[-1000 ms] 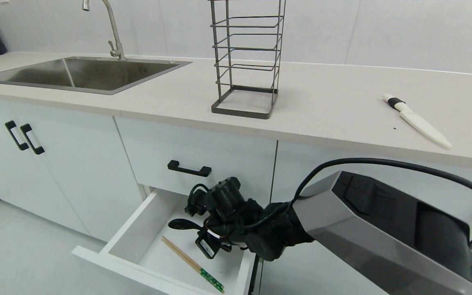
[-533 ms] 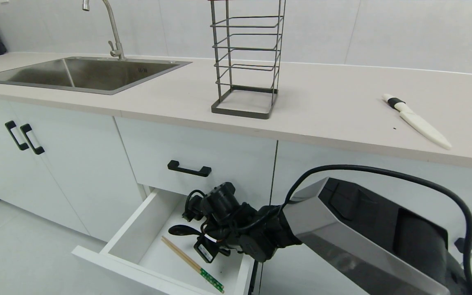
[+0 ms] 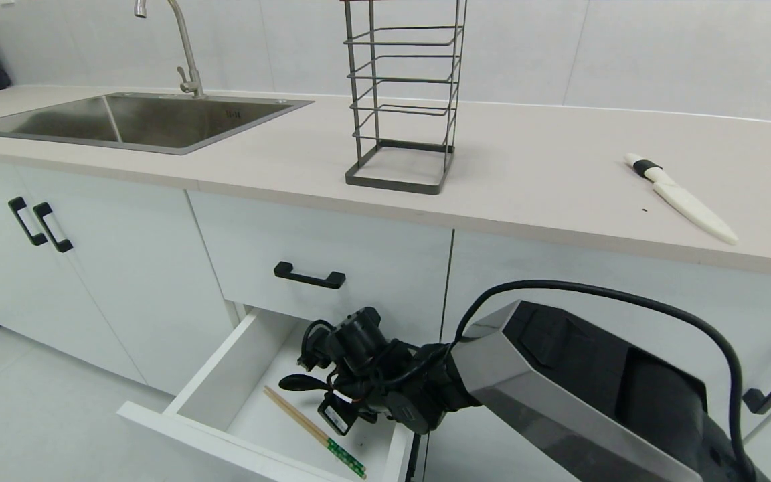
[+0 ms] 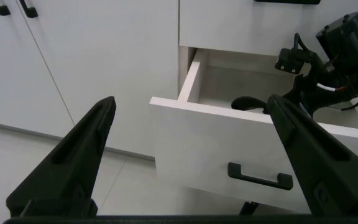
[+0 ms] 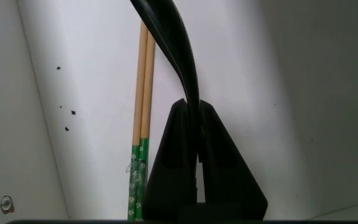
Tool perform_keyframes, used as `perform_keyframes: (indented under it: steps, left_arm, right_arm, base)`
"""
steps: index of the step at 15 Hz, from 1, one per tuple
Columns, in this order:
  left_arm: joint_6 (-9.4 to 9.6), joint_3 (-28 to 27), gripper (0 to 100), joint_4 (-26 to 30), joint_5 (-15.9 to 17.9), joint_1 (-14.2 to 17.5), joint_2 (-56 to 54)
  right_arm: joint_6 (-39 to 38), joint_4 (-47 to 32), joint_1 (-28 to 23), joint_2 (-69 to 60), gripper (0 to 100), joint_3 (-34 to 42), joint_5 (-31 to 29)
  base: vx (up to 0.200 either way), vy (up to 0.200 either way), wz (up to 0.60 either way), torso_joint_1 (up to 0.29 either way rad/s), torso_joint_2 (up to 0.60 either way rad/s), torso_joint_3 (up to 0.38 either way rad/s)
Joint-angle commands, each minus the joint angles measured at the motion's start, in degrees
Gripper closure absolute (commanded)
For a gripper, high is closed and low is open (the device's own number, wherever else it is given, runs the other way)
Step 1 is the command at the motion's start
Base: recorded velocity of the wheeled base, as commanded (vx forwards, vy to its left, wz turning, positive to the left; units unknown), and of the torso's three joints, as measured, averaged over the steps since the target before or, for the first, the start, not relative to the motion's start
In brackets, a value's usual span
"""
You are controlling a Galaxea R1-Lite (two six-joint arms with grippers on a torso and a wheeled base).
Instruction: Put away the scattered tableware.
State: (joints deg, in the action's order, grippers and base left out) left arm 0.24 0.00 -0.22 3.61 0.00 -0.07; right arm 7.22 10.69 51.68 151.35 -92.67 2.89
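A black spoon hangs just above the floor of the open white drawer, with my right gripper shut on its handle. Up close, the spoon runs out from between the pressed fingers of the right gripper. A pair of wooden chopsticks with green ends lies on the drawer floor beside the spoon, also seen in the right wrist view as chopsticks. My left gripper stands open low down, in front of the drawer. A white knife lies on the counter at the right.
A tall wire rack stands mid-counter. The steel sink with its tap sits at the left. A shut drawer with a black handle is right above the open one. Cabinet doors flank it.
My right arm has sunk lower into the drawer, bringing the spoon down towards the floor beside the chopsticks. Nothing else has moved.
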Motion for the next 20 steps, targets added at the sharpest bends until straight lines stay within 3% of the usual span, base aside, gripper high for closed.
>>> perform_keyframes:
  steps: [1,10,11,20]
  left_arm:
    - [0.02,0.00,0,-0.04,0.00,0.00,0.07]
    - [0.02,0.00,0,-0.04,0.00,0.00,0.07]
    - [0.02,0.00,0,-0.04,0.00,0.00,0.07]
    - [0.02,0.00,0,-0.04,0.00,0.00,0.07]
  right_arm:
    - [0.25,-0.06,0.00,0.79,100,-0.05,0.10]
    - [7.11,-2.87,0.18,2.02,100,-2.86,1.51]
    - [7.37,-3.31,0.18,2.02,0,-2.95,1.42]
    - [7.11,-4.54,1.59,-1.58,0,-5.85,1.24]
  base:
    - [0.000,0.000,0.00,0.000,0.00,0.000]
    - [0.000,0.000,0.00,0.000,0.00,0.000]
    - [0.000,0.000,0.00,0.000,0.00,0.000]
    - [0.000,0.000,0.00,0.000,0.00,0.000]
